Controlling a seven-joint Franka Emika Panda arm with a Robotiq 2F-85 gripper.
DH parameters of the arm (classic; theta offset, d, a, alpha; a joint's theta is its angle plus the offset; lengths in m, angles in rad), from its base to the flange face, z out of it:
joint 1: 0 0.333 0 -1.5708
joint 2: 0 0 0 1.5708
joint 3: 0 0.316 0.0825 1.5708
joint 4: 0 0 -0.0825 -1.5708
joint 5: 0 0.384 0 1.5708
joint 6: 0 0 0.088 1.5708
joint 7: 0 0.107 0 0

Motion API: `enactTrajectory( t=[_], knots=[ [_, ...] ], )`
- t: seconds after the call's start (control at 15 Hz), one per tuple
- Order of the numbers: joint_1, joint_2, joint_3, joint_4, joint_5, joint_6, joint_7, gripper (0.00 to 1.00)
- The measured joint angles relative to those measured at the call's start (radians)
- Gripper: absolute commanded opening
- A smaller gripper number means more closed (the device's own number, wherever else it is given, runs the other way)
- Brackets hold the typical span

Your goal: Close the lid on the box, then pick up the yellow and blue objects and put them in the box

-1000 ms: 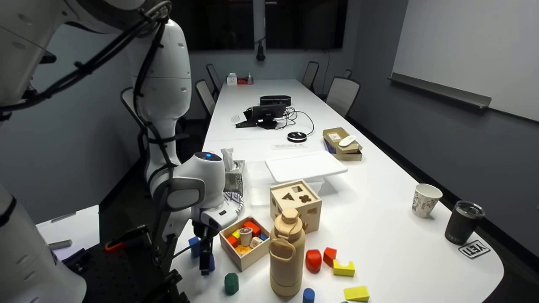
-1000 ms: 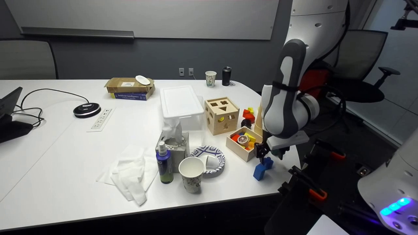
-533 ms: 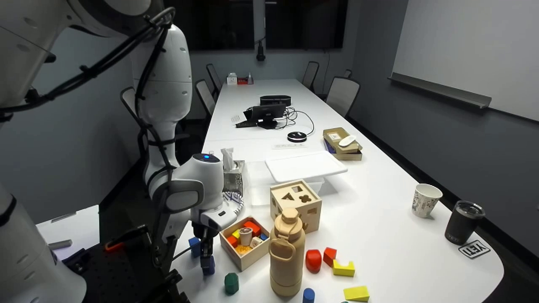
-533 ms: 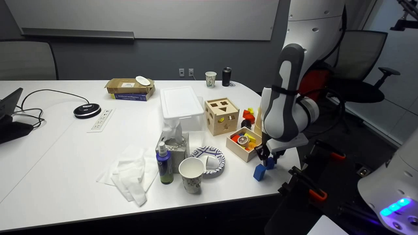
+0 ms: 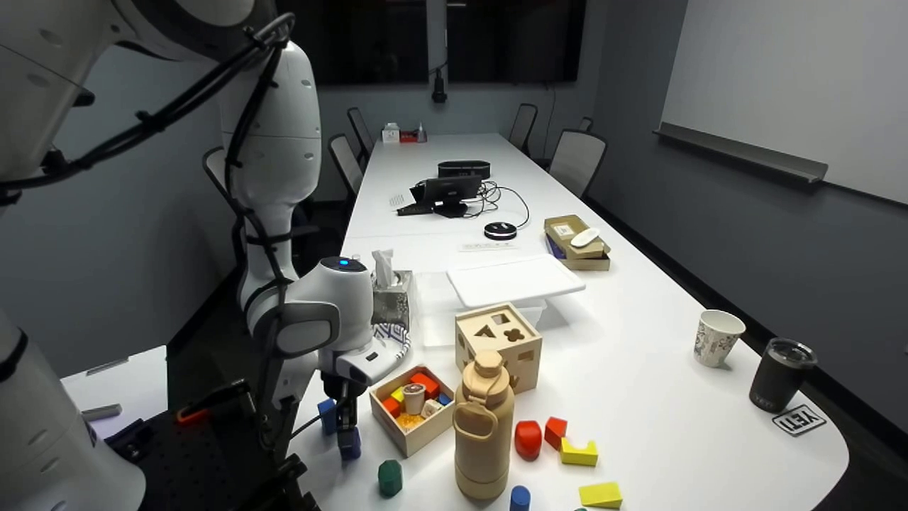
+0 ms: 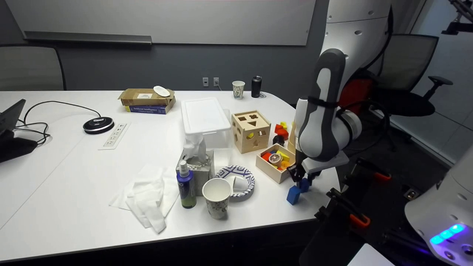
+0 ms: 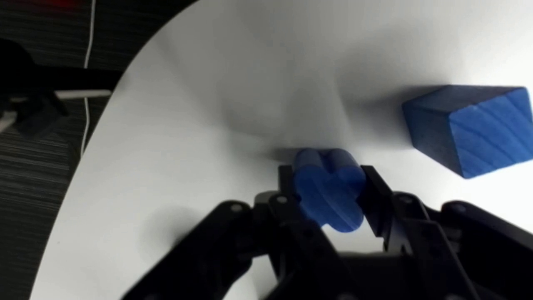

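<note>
One lobed blue block [image 7: 328, 196] is pinched in the gripper [image 7: 328, 183], near a blue prism [image 7: 491, 133]

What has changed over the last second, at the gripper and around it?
The gripper shifted slightly and its jaws moved inward, from open to closed on the lobed blue block; whether that has lifted, I can't tell. The other blue block, wooden cube box and low wooden tray stayed put.

Arm [image 5: 280, 142] bent, wrist [image 5: 349, 301] low; fingers [image 7: 376, 202] pointing down, clamped in grip.
</note>
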Motion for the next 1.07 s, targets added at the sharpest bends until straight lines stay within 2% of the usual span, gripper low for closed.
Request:
enactTrajectory(
  t=[0.27, 0.4, 0.53, 0.67, 0.8, 0.93, 1.07],
  knots=[
    [0.002, -0.056, 0.013, -0.04, 0.0, -0.001, -0.01, 0.17],
    [0.024, -0.111, -0.012, -0.064, 0.0, -0.01, -0.02, 0.17],
    [0.077, -0.18, -0.076, -0.077, -0.004, -0.042, -0.025, 0.17],
    [0.162, -0.253, -0.178, -0.072, -0.03, -0.108, -0.026, 0.17],
    [0.233, -0.319, -0.28, -0.038, -0.102, -0.203, -0.026, 0.17],
    [0.245, -0.375, -0.328, 0.03, -0.205, -0.319, -0.024, 0.17],
    [0.222, -0.418, -0.327, 0.118, -0.305, -0.44, -0.022, 0.17]
  ],
)
